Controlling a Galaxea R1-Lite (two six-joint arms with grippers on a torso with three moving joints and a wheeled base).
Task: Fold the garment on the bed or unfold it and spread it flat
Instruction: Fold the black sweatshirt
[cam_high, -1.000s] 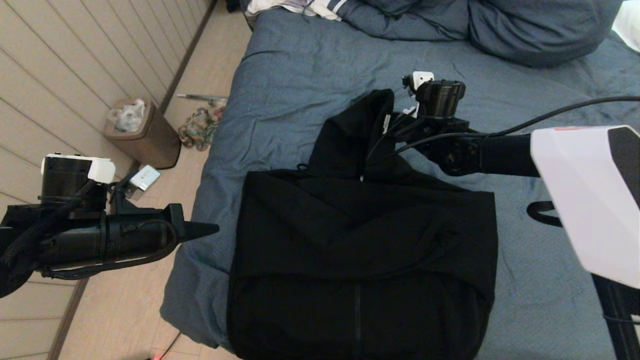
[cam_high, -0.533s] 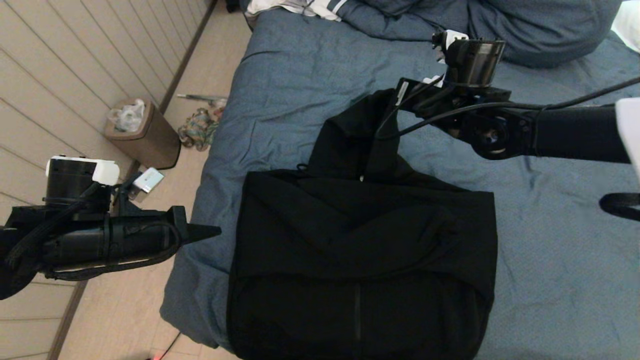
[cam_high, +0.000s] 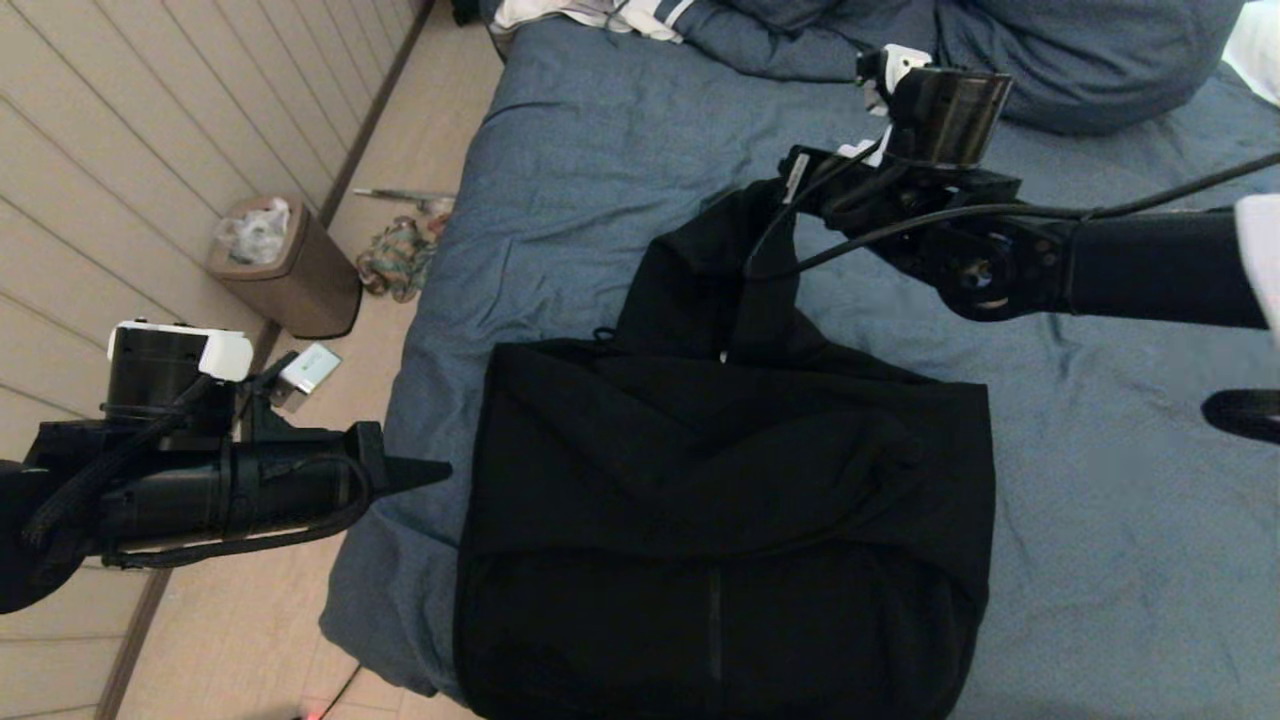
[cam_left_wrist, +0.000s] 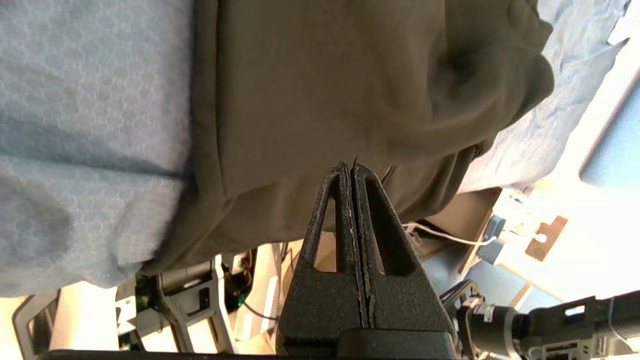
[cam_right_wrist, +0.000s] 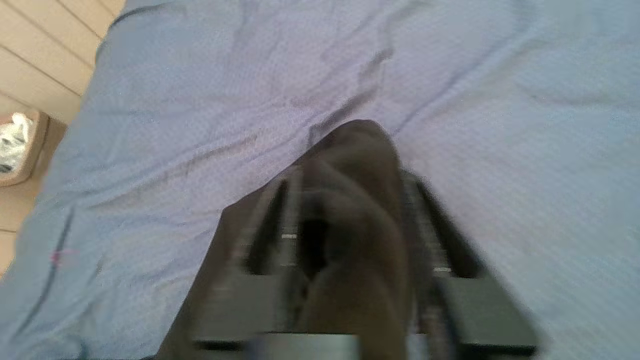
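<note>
The black hooded garment (cam_high: 720, 520) lies folded into a rough square on the near part of the blue bed (cam_high: 600, 150), its hem at the front edge. Its hood (cam_high: 710, 270) lies on the duvet. My right gripper (cam_high: 790, 185) is open over the hood's far tip; dark fabric (cam_right_wrist: 355, 200) fills the space between its fingers. My left gripper (cam_high: 440, 468) hangs shut and empty beside the bed's left edge, its tip just short of the garment's left side (cam_left_wrist: 300, 100).
A brown waste bin (cam_high: 285, 265) and a multicoloured rag (cam_high: 400, 255) are on the floor left of the bed. Blue pillows (cam_high: 1050, 50) and a white striped cloth (cam_high: 600, 15) lie at the bed's far end. Wooden wall panels run along the left.
My right gripper has risen and moved toward the far end of the bed, leaving the hood lying on the bed. The left arm has drifted slightly lower and toward the garment.
</note>
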